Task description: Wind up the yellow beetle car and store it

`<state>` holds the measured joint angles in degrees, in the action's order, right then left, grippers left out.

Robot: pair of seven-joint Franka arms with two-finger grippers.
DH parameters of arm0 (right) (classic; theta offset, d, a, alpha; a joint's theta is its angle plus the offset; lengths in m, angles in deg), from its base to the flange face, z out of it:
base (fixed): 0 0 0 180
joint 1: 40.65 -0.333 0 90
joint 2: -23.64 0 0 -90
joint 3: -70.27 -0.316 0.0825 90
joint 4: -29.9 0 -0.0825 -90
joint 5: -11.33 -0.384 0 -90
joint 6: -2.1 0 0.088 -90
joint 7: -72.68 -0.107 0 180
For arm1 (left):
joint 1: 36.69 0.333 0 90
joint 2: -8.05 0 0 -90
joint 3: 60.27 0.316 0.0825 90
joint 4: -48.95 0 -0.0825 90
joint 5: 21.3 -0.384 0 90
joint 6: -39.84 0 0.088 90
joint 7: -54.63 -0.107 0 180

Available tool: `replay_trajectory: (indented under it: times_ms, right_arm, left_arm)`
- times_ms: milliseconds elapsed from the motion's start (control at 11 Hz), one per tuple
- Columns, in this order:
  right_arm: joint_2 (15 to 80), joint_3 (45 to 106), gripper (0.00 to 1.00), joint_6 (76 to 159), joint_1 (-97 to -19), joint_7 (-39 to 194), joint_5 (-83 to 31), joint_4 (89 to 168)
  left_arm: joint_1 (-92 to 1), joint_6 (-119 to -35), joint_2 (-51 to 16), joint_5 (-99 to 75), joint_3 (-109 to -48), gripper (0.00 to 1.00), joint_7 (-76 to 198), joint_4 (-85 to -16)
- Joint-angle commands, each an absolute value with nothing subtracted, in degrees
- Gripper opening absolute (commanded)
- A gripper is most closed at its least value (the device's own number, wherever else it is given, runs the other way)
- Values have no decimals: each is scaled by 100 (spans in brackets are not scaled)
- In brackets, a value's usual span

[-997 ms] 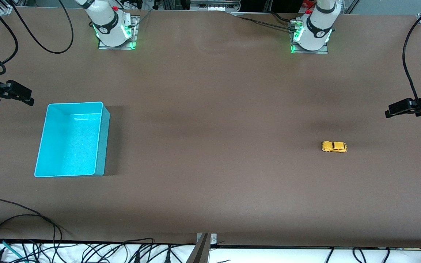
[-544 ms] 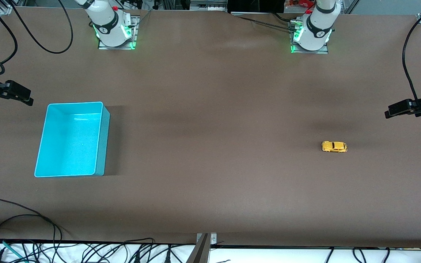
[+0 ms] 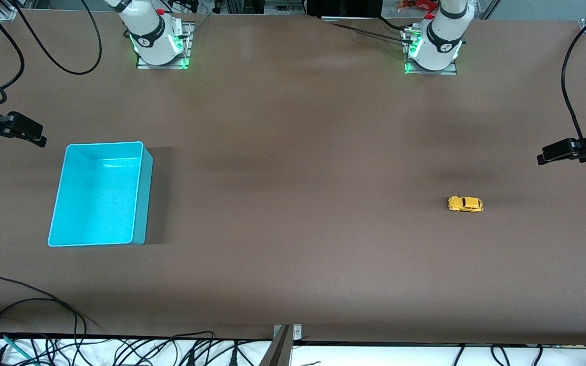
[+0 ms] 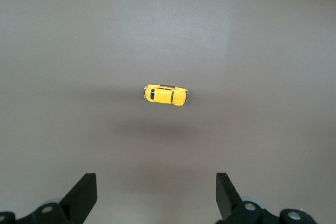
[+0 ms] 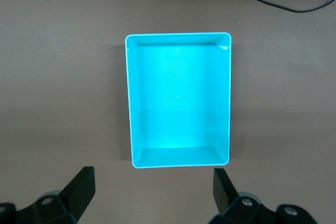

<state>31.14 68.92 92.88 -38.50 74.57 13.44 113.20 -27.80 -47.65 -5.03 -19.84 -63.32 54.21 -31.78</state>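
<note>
Two arms parked high | table [image 3: 293, 152] brown | turquoise bin [image 3: 100, 193] toward right arm's end | right claw [image 5: 152, 195] over bin, fingers apart | left claw [image 4: 156, 198] over yellow beetle car [image 3: 465, 204], fingers apart | car on table toward left arm's end

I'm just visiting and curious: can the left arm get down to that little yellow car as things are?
Probably yes. The left hand hangs open high over the table, with the yellow beetle car in plain sight below it. Nothing stands around the car, and the turquoise bin lies toward the right arm's end.
</note>
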Motion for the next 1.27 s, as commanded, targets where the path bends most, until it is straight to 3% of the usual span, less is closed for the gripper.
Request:
replay_trajectory:
  times_ms: [0,1178]
  right_arm:
    - [3102,6869,100,9193,-3828,7382,1405,11235]
    - [3094,6878,100,9184,-3828,7382,1405,11235]
  left_arm:
    - [-2711,-4743,-496,-1928,-6344,100,5279,-3129]
    - [-2457,-4708,-758,-1936,-6344,100,6531,-3235]
